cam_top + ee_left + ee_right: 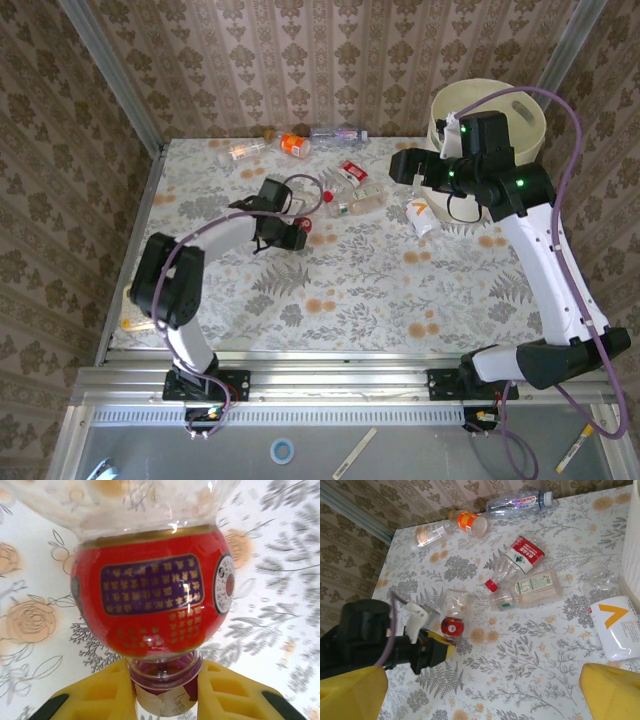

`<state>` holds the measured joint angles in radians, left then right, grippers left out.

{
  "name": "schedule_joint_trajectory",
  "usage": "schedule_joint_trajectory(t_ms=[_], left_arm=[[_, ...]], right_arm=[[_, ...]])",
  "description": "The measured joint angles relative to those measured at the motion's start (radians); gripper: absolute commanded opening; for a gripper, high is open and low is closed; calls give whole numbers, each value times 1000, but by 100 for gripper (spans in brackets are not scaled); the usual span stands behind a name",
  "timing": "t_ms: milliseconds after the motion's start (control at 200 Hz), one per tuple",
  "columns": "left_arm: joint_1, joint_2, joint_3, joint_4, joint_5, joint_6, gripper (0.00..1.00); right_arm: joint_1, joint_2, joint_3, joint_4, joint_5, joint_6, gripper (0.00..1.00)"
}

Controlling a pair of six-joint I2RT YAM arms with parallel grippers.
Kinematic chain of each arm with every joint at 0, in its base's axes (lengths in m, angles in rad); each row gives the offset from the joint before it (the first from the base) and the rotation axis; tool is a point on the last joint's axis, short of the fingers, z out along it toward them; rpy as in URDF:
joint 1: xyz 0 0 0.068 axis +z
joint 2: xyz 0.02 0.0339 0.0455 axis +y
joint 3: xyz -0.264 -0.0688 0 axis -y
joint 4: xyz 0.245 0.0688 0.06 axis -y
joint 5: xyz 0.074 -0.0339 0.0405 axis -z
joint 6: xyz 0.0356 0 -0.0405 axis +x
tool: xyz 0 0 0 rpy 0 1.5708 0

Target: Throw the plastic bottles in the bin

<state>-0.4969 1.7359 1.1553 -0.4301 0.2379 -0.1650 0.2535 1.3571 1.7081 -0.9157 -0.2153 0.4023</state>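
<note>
On tabletop (400, 290), left hand (165, 692) pinching red-labelled bottle (150, 600) neck, loose bottles (530, 585) beyond, right hand (482, 695) wide by bin (530, 115)

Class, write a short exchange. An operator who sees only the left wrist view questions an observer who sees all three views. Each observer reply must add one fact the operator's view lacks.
Operator: My left gripper has a red-labelled bottle by the neck. Where is the bin?
Observer: The bin stands by the far right corner of the table.
Operator: What is the other arm doing?
Observer: The right gripper is open and holds nothing. It is close to the bin.
</note>
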Motion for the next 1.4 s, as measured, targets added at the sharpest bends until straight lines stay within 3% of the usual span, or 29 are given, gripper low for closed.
schedule_joint_trajectory(t_ms=[225,440,880,1400], left_arm=[[0,-205,-49,72,32,47,15],[-31,-303,-53,130,82,100,14],[-179,-308,2,169,168,149,13],[-248,-275,31,198,212,163,13]], right_arm=[[0,6,0,4,-20,22,100],[0,13,0,31,-38,38,100],[0,13,-12,51,-64,52,100],[3,13,-68,84,-113,93,100]])
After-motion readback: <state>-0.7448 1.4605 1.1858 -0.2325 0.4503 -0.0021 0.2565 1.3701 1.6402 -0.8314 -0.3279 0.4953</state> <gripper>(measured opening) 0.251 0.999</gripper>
